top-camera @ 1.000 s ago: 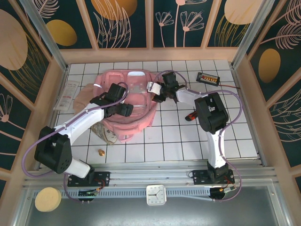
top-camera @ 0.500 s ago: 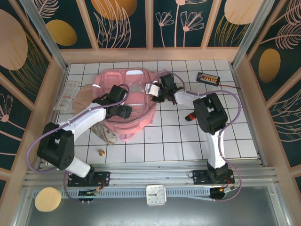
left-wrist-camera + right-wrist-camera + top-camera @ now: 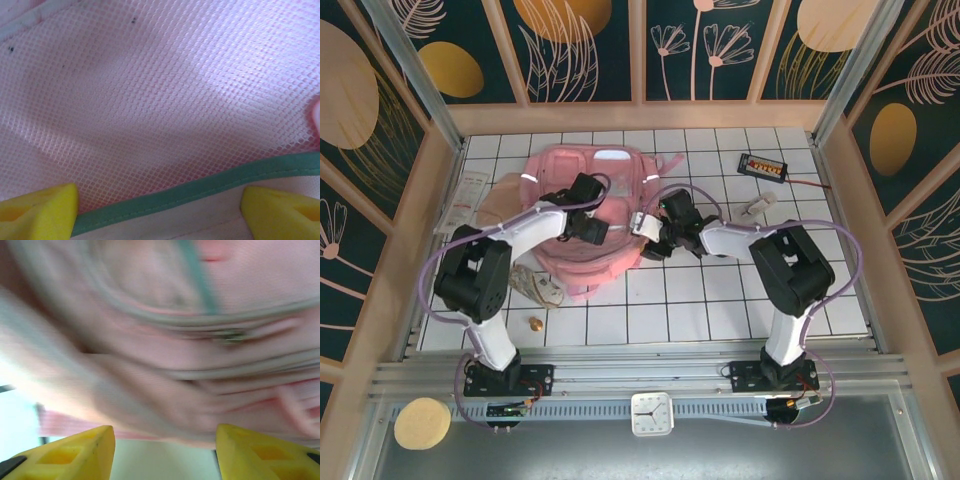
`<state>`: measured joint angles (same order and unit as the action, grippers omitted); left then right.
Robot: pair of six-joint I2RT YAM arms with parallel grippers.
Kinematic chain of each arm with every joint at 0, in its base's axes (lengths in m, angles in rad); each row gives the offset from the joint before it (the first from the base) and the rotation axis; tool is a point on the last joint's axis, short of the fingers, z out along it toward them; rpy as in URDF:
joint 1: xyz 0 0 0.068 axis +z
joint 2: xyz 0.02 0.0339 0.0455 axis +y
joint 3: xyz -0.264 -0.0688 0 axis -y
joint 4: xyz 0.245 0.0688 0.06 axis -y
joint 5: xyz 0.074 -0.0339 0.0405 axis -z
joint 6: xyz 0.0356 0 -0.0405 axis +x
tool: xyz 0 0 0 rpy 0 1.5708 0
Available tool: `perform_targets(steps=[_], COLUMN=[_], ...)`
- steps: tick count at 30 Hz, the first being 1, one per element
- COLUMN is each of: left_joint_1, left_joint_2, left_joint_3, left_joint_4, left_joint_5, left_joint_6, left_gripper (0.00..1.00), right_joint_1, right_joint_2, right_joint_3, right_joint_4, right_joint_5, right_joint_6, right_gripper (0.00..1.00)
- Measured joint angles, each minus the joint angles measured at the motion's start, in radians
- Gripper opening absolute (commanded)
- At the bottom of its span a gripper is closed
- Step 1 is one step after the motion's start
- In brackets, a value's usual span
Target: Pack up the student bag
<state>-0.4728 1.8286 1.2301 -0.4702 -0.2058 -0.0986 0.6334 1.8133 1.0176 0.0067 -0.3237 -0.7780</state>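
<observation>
The student bag point(image 3: 605, 165), a large pale pink backpack, lies flat on the white tiled table point(image 3: 720, 310) at the back left. My left gripper point(image 3: 590, 228) hovers over its middle. In the left wrist view, pink mesh of the bag point(image 3: 160, 90) and a teal trim point(image 3: 200, 187) run close in front of the left gripper point(image 3: 160, 200), whose yellow fingers point(image 3: 37, 212) stand wide open. My right gripper point(image 3: 648, 232) is at the bag's right edge. The right wrist view is blurred: the right gripper point(image 3: 165, 447) is part open right at the bag's edge, with the bag's folds point(image 3: 200, 365) filling most of the view.
A black device with orange parts point(image 3: 763, 165) and a small pale item point(image 3: 757, 207) lie at the back right. A clear packet point(image 3: 463, 200) lies by the left wall. A crumpled item point(image 3: 535, 285) and a small brown piece point(image 3: 534, 323) lie near the bag's front left.
My right gripper has moved from the bag's back right corner toward me along its right edge, narrowing a little. The left gripper has shifted slightly to the right over the bag.
</observation>
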Motion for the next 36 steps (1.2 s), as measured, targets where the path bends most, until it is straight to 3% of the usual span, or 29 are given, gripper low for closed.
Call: perform_targets(steps=[5, 7, 9, 13, 18, 23, 29, 36], left_joint_1=[0.002, 0.002, 0.002, 0.002, 0.005, 0.005, 0.005, 0.015], left_joint_2=[0.119, 0.134, 0.13, 0.096, 0.008, -0.046, -0.093, -0.181], left_joint_3=[0.142, 0.158, 0.146, 0.067, -0.065, -0.095, -0.111, -0.085], left_joint_4=[0.061, 0.087, 0.104, 0.178, 0.254, 0.203, 0.147, 0.018], left_joint_5=[0.021, 0.024, 0.031, 0.067, 0.072, 0.07, 0.071, 0.105], left_joint_6=[0.016, 0.019, 0.024, 0.027, 0.019, 0.018, -0.006, -0.134], left_gripper=[0.86, 0.85, 0.77, 0.72, 0.81, 0.83, 0.87, 0.94], right_joint_1=[0.019, -0.016, -0.087, -0.223, -0.261, -0.303, -0.423, -0.449], right_joint_2=[-0.056, -0.084, -0.103, -0.073, 0.076, 0.362, 0.474, 0.581], right_joint_3=[-0.046, -0.045, -0.02, 0.12, 0.373, 0.723, 0.778, 0.879], right_joint_4=[-0.025, -0.033, -0.049, -0.079, -0.087, -0.12, -0.143, -0.216], right_joint_5=[-0.046, -0.074, -0.104, -0.13, -0.13, -0.171, -0.272, -0.366], right_joint_6=[0.062, 0.072, 0.073, 0.063, 0.076, 0.46, 0.94, 1.146], right_gripper=[0.57, 0.57, 0.56, 0.56, 0.55, 0.54, 0.54, 0.56])
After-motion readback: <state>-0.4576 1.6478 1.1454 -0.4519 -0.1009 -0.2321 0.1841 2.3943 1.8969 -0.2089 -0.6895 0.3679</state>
